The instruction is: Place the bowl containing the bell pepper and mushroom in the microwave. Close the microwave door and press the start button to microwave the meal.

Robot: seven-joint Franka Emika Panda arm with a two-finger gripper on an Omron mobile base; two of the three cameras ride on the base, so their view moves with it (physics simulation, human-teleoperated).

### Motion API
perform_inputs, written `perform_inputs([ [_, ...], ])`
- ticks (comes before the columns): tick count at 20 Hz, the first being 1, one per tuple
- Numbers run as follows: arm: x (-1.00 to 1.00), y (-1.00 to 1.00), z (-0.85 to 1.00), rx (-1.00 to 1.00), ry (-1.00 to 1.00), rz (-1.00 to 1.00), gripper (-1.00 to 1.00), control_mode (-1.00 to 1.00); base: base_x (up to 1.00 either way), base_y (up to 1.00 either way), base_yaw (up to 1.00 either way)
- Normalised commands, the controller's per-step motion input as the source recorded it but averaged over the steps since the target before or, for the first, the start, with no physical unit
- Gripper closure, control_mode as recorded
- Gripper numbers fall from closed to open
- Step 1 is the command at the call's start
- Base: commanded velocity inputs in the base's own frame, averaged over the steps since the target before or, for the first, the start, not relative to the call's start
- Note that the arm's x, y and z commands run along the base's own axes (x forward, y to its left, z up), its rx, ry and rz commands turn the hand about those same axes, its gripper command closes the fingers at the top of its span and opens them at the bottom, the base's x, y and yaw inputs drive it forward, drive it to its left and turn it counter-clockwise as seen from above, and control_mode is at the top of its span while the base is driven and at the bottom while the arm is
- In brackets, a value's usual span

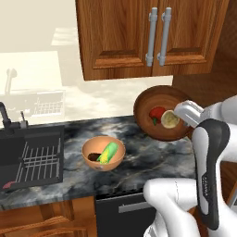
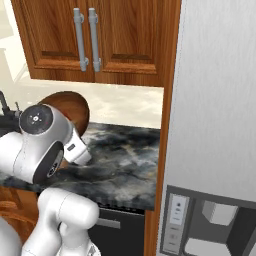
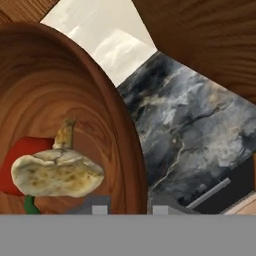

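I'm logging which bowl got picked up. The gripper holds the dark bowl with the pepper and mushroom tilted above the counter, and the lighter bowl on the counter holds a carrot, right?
Not quite: the lighter bowl holds a yellow-green corn cob, not a carrot, as the left base view shows. The rest stands: the gripper holds the dark bowl with the pepper and mushroom tilted above the counter.
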Motion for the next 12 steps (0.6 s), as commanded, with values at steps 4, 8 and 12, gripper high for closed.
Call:
perform_inputs([
  [4, -0.48, 0.43, 0.06, -0.05, 0.00, 0.01, 1.00, -1.00, 0.00, 0.00, 0.00],
  [8, -0.42, 0.01, 0.02, 0.00, 0.00, -0.02, 1.00, -1.00, 0.00, 0.00, 0.00],
  [12, -0.44, -0.20, 0.03, 0.00, -0.04, -0.02, 1.00, -1.00, 0.00, 0.00, 0.00],
])
